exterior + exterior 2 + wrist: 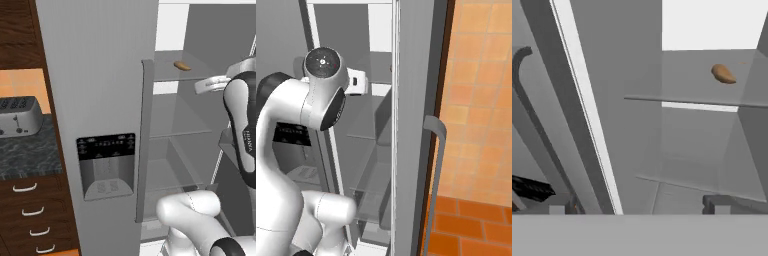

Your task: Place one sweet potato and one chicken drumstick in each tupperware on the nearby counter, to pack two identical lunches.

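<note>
You are at the fetching step: with the gripper [637, 207] spread wide and empty, reach to the sweet potato [723, 74] on the upper fridge shelf [702, 102].

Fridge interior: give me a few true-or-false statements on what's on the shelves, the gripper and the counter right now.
1. An orange-brown food item lies on the upper glass shelf of the open fridge. True.
2. The gripper is clamped on that item. False: its jaws stand open and empty, apart from it.
3. A silver four-slot toaster stands on the counter left of the fridge. True.
4. The shelf below is packed with food. False: no food shows on it.
</note>
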Controlling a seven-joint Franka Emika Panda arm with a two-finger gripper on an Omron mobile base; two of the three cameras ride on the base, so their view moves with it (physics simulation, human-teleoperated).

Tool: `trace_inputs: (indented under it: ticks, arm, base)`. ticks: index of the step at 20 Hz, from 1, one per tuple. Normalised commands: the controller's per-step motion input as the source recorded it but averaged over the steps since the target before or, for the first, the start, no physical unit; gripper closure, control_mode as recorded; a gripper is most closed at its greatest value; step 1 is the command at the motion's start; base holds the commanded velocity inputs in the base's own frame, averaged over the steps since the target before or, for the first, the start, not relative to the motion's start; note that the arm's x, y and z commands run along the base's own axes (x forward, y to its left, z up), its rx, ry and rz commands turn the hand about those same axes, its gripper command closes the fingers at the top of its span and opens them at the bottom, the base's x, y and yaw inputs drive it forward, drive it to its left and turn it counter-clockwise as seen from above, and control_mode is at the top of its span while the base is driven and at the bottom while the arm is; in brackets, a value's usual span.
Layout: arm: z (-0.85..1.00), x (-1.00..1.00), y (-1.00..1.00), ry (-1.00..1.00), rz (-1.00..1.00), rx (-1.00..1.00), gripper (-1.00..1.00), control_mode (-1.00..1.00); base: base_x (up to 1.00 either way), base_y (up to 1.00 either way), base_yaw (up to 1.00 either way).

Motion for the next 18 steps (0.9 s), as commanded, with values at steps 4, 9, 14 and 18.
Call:
trace_inputs:
  ticks: [4,9,14,18]
  arm:
    - [0.32,1.0,-0.26,0.13,0.0,0.0,-1.0,-1.0]
    - [0.57,0.86,-0.53,0.14,0.03,-0.03,-1.0,-1.0]
    - [-0.06,0.34,-0.12,0.0,0.0,-0.15,-1.0,-1.0]
    - [-0.47,0.42,-0.16,-0.05,0.0,-0.21,-1.0,-1.0]
  base:
    - [0.0,0.0,0.0]
    - [0.0,0.0,0.0]
    - [0.0,0.0,0.0]
    - [0.0,0.0,0.0]
